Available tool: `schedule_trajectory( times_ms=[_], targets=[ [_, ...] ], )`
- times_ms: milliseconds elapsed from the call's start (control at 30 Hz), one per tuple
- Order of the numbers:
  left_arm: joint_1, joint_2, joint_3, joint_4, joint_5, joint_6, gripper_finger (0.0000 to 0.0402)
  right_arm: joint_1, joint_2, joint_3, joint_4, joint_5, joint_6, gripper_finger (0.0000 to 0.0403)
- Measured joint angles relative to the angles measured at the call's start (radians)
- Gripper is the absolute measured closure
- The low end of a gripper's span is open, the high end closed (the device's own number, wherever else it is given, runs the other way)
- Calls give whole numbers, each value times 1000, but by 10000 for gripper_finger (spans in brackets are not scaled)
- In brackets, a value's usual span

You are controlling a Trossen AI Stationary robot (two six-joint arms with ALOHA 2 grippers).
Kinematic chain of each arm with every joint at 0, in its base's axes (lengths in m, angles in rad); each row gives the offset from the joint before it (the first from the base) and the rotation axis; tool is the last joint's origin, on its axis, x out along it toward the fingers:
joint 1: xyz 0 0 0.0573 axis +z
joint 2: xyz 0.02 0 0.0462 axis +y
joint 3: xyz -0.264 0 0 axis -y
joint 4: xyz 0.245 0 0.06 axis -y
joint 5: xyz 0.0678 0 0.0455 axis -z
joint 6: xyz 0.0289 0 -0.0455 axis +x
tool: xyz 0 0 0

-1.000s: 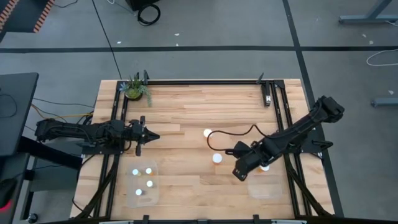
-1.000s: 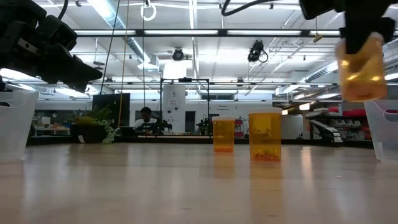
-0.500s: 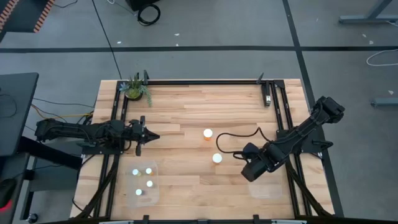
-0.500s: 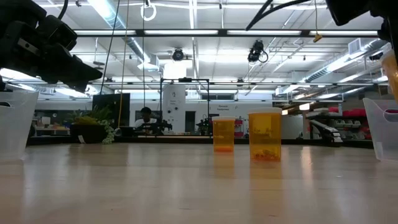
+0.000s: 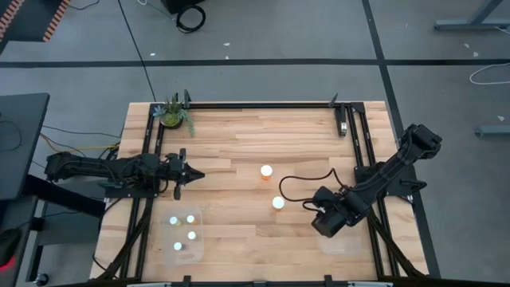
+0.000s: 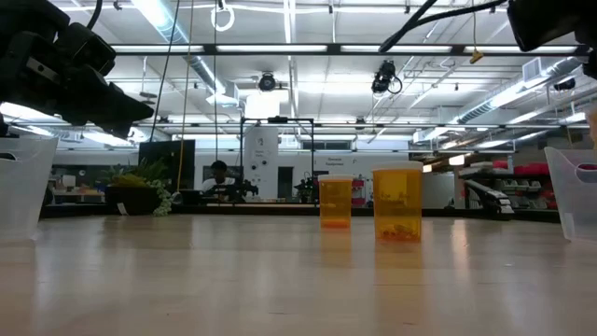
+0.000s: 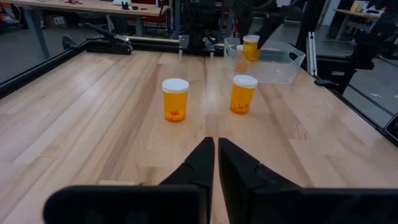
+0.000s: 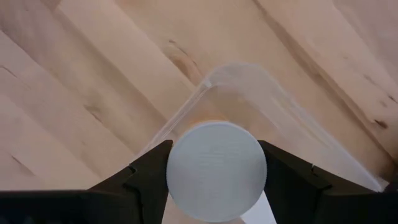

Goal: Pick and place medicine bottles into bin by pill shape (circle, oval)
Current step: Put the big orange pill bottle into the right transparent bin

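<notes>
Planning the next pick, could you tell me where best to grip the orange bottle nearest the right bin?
Grip the upright orange medicine bottle across its round body just under the white cap, coming from straight above, as the right hand holds its white-capped bottle; all sides are clear.

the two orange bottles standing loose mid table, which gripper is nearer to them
Right. The right gripper, shut on a white-capped bottle over the clear bin, sits just beside the two orange bottles. The left gripper waits farther off, by the table's left side.
</notes>
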Motion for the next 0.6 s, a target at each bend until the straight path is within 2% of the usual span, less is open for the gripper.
schedule_trajectory(
  times_ms=[433,600],
  targets=[
    [0,0,0,0,0,0,366,20,0,-103,134,23,3,173],
    [0,0,0,0,0,0,373,20,1,-122,146,24,0,157]
  ],
)
